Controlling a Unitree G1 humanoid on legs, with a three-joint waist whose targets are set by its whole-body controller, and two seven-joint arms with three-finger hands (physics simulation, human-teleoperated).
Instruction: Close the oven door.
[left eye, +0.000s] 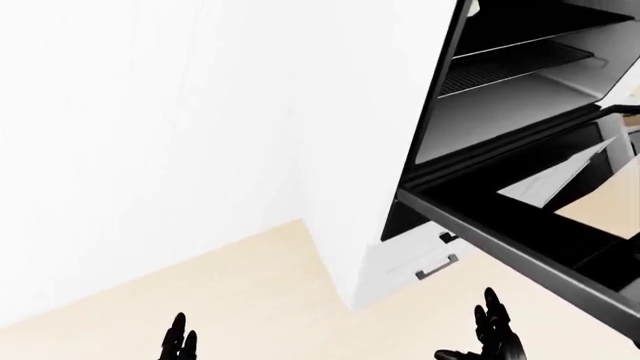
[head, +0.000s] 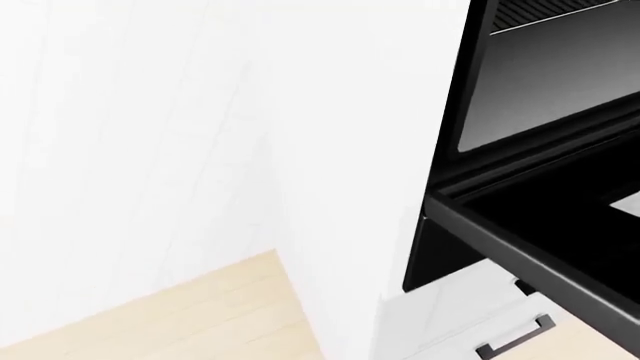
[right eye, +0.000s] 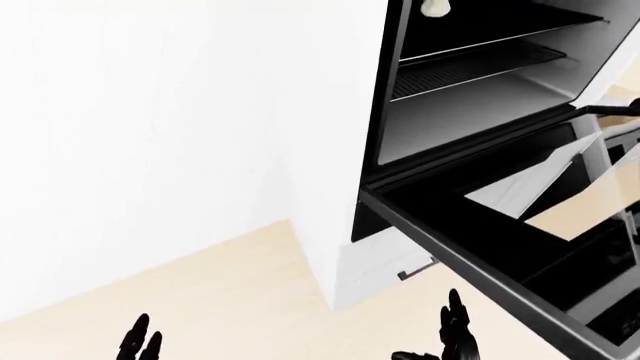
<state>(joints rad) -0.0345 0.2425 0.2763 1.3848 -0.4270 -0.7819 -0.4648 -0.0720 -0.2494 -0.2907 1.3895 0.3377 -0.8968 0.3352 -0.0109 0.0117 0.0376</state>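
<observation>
Step in hand: the approach, I judge; neither hand touches the oven door (left eye: 520, 247), which is fully dropped and about level.
Left hand (left eye: 178, 343): only fingertips show at the bottom edge of the left-eye view, empty, fingers standing apart; how wide I cannot tell.
Right hand (left eye: 495, 337): fingers up and spread, holding nothing, just under the door's near edge and apart from it.
Oven door, place: above and to the right of the right hand, well to the right of the left hand; its glass mirrors the pale floor (left eye: 200, 300).
Oven door, axis: the long edge runs from the tall white cabinet (left eye: 370, 150) down toward the lower right of the view; the inner face points up, with the racks (right eye: 470, 64) of the open cavity above the hinge.
Drawer handle (left eye: 437, 265): below the door, up and left of the right hand.
Next move: probably bring the right hand under the free edge, palm up, then lift it toward the cavity.
</observation>
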